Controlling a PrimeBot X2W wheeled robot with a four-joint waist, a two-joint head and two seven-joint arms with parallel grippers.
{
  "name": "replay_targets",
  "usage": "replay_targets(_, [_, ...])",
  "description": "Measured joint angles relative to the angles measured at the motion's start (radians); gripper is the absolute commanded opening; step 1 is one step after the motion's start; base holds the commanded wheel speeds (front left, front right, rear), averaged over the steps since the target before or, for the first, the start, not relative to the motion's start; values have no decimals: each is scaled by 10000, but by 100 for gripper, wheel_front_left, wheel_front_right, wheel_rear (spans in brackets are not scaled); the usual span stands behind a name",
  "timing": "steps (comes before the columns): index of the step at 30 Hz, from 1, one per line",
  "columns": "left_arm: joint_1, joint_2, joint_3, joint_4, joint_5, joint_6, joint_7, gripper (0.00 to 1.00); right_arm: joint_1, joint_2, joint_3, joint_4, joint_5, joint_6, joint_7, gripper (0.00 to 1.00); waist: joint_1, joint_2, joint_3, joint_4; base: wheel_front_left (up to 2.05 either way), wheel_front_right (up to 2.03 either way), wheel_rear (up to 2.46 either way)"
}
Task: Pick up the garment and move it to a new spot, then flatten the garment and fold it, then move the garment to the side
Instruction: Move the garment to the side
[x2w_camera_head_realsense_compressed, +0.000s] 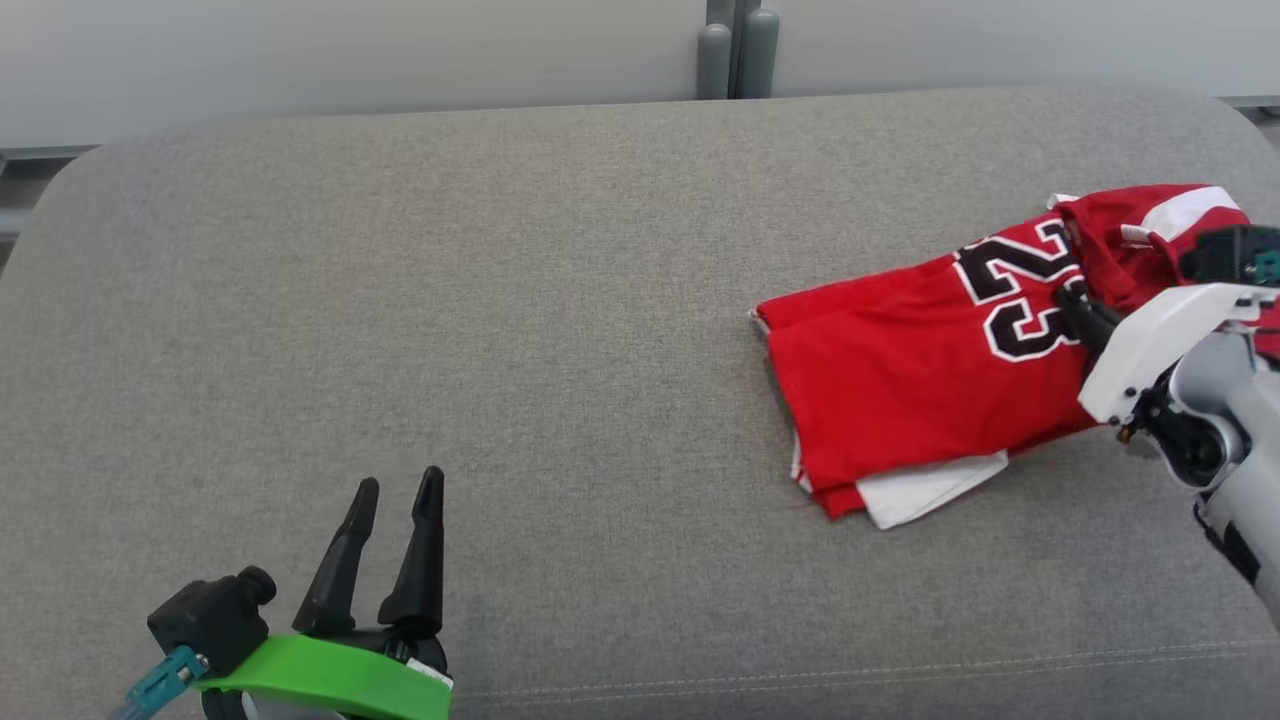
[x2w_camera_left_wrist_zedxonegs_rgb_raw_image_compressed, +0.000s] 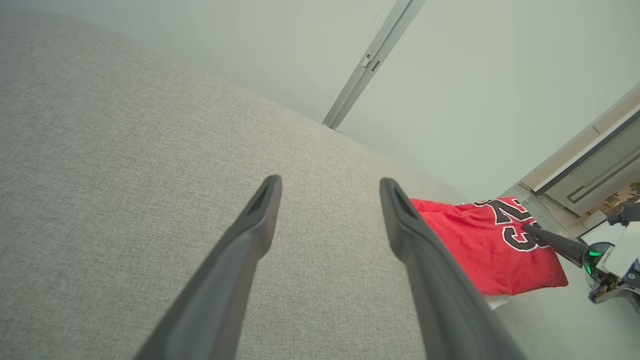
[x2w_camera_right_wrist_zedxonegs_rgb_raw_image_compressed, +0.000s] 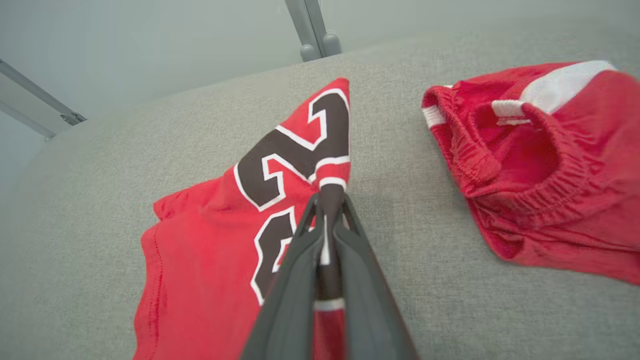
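Observation:
The garment (x2w_camera_head_realsense_compressed: 900, 380) is a red jersey with a black "23", lying folded on the right of the grey cushion (x2w_camera_head_realsense_compressed: 500, 300). A white layer pokes out at its near edge. My right gripper (x2w_camera_head_realsense_compressed: 1075, 300) is shut on the jersey's right edge, by the number. In the right wrist view the gripper (x2w_camera_right_wrist_zedxonegs_rgb_raw_image_compressed: 327, 200) pinches a raised fold of the garment (x2w_camera_right_wrist_zedxonegs_rgb_raw_image_compressed: 200, 260) between its fingers. My left gripper (x2w_camera_head_realsense_compressed: 398, 480) stands open at the lower left, well away from the cloth and holding nothing. The left wrist view shows that gripper (x2w_camera_left_wrist_zedxonegs_rgb_raw_image_compressed: 331, 184) over bare cushion, with the garment (x2w_camera_left_wrist_zedxonegs_rgb_raw_image_compressed: 475, 240) far off.
A second red piece with an elastic waistband and a white stripe (x2w_camera_head_realsense_compressed: 1130, 240) lies just right of the jersey, seen closer in the right wrist view (x2w_camera_right_wrist_zedxonegs_rgb_raw_image_compressed: 540, 165). Grey posts (x2w_camera_head_realsense_compressed: 735, 50) and a pale wall stand behind the cushion's far edge.

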Motion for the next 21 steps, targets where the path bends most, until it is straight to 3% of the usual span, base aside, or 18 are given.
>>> replay_targets(4, [39, 10, -35, -15, 0, 0, 2, 100, -567, -439, -238, -92, -17, -17, 13, 0, 0, 0, -32, -184, 0, 0, 0])
replay_targets(18, [34, 13, -276, -134, 0, 0, 117, 100, -2201, -1283, -249, -272, -614, -731, 930, 0, 0, 0, 152, -196, 0, 0, 0])
replay_targets(21, [30, 15, -274, -173, 2, 0, 119, 100, -2684, -1463, -196, -345, -736, -738, 1195, 0, 0, 0, 256, -150, 0, 0, 0])
